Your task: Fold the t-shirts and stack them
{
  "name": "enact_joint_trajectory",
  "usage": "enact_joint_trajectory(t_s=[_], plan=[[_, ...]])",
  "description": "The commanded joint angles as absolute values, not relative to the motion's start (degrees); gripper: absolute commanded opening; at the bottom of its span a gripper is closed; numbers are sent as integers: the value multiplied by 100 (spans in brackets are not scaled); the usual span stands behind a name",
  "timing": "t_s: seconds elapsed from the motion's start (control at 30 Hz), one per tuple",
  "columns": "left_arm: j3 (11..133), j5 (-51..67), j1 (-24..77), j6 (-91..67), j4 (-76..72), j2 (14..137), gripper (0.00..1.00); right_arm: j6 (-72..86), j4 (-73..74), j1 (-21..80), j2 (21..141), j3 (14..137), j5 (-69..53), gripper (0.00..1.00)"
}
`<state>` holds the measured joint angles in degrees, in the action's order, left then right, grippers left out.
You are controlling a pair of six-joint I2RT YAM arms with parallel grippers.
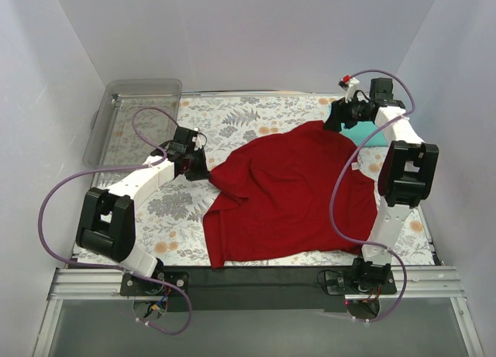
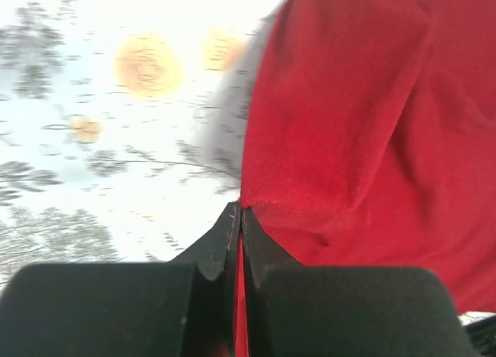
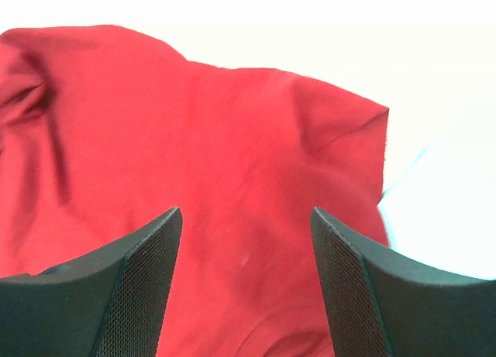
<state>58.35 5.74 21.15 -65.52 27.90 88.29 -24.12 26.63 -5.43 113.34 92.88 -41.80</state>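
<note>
Left tool (image 2: 237, 217) pinches red t-shirt (image 1: 294, 194) edge; right tool (image 3: 244, 214), spread above far corner, should clamp there before both lift, cloth taut.

Top camera looks down over the whole table (image 1: 256, 113) from its near edge; both wrist cameras sit close on the red shirt (image 1: 294, 194), shared by all views.

Bright, even light fills the white enclosure (image 1: 232, 32) in the top view, with only soft shadows. Both wrist views run overexposed: the floral table cover (image 2: 101, 140) smears into blur beside the red shirt (image 2: 372, 125), and the right wrist's background burns white.
</note>
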Motion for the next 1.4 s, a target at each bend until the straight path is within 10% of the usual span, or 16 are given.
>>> enact_joint_trajectory(t_s=[0.0, 0.5, 0.57, 0.67, 1.1, 1.17, 1.37], plan=[[6003, 685, 1908, -6197, 2988, 8710, 0, -2338, 2882, -361, 11943, 10331, -3851, 63], [6363, 923, 1608, -5994, 2918, 9061, 0, -2619, 3586, -9, 13421, 11716, -2988, 59], [6372, 940, 1608, -6003, 2918, 9079, 0, -2558, 3577, -9, 13509, 11829, -3032, 46], [6346, 940, 1591, -5994, 2927, 9062, 0, -2627, 3551, -9, 13378, 11786, -3207, 2], [6311, 1098, 1591, -5994, 2830, 9035, 0, -6244, 3893, 877, 9680, 7123, -3473, 1], [6319, 1116, 1582, -5985, 2830, 9053, 0, -6398, 3850, 1036, 9397, 6418, -3122, 27], [6293, 1178, 1582, -5968, 2830, 9018, 0, -5426, 3649, 432, 8965, 6915, -3725, 37]])
